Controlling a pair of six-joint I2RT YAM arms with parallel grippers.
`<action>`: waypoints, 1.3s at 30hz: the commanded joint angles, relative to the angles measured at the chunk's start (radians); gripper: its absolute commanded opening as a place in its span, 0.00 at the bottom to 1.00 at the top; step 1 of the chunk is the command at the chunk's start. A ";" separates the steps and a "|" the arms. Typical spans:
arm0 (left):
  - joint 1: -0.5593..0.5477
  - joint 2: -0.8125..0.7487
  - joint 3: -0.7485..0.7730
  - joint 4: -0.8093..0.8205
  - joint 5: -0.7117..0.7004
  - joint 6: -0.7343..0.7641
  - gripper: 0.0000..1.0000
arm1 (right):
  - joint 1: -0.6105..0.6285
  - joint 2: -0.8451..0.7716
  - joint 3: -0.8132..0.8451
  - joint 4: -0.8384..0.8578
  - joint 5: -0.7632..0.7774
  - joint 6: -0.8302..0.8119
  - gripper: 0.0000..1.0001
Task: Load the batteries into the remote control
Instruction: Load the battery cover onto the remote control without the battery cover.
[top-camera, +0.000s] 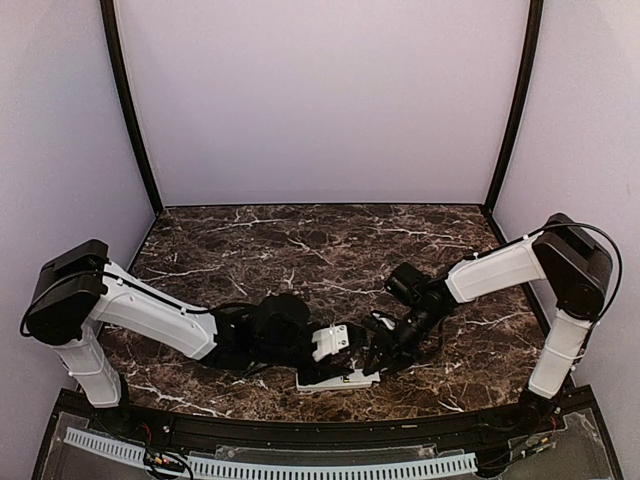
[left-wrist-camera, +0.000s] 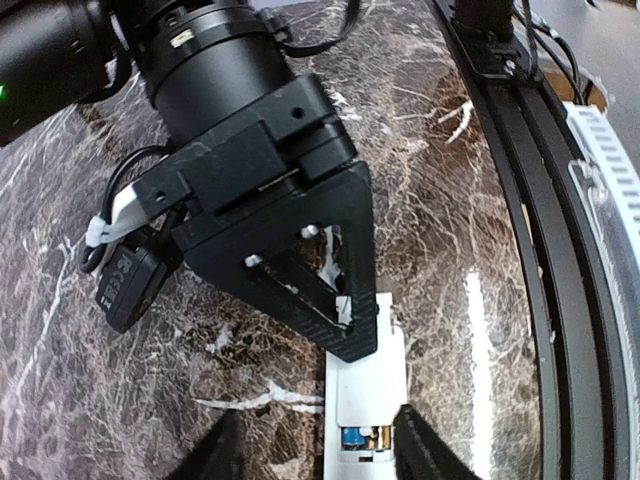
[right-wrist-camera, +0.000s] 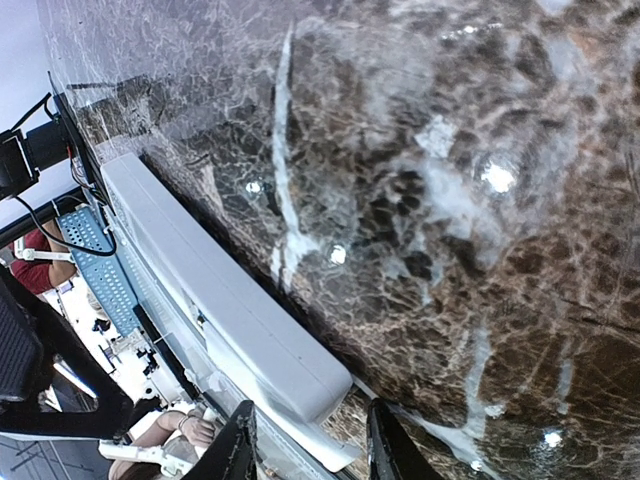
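The white remote control (top-camera: 335, 380) lies back-up near the table's front edge. In the left wrist view (left-wrist-camera: 365, 400) its battery bay shows a blue battery (left-wrist-camera: 352, 437) and a tan battery (left-wrist-camera: 377, 436) side by side. A flat white cover plate (left-wrist-camera: 370, 385) lies over the back just beyond them. My left gripper (left-wrist-camera: 315, 455) is open and empty, its fingertips either side of the bay end; it hovers there in the top view (top-camera: 335, 355). My right gripper (right-wrist-camera: 310, 440) is part open around the remote's other end (right-wrist-camera: 220, 300), its black finger (left-wrist-camera: 350, 330) on the remote.
The table's black front rail (left-wrist-camera: 540, 200) and a white slotted strip (left-wrist-camera: 610, 170) run close beside the remote. Both arms crowd the front middle of the marble table (top-camera: 320, 250). Lilac walls enclose the back and sides.
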 joint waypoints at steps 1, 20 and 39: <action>0.005 0.013 0.024 0.004 -0.022 -0.033 0.32 | 0.012 0.012 0.008 0.004 0.024 0.003 0.35; -0.014 0.104 0.091 -0.085 0.034 -0.009 0.00 | 0.010 0.012 0.010 0.001 0.032 -0.002 0.34; -0.019 0.148 0.116 -0.229 -0.009 -0.012 0.00 | 0.010 0.006 0.009 0.006 0.025 0.003 0.33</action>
